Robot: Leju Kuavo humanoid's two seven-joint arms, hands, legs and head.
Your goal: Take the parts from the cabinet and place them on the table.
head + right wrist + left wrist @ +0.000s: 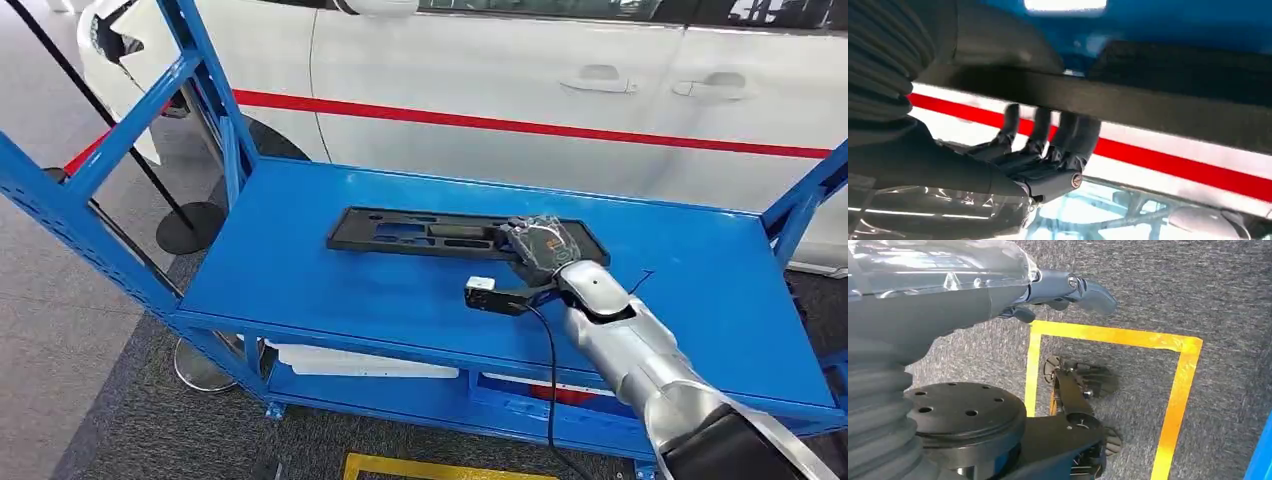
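Note:
A flat black plastic part [420, 232] with several cut-outs lies along the top shelf of the blue cabinet [300, 290]. My right hand [540, 245] is on the part's right end. In the right wrist view its dark fingers [1048, 145] curl over the edge of the black part [1158, 102] and the thumb lies on the other side, so it grips the part. My left hand [1058, 290] hangs over the grey carpet with nothing in it and its fingers stretched out.
A white car with a red stripe [500, 80] stands close behind the cabinet. Blue uprights [215, 90] frame both ends of the shelf. White parts [350, 362] lie on the lower shelf. A stanchion base [190, 228] stands at left, and yellow floor tape [1178, 390] marks the carpet.

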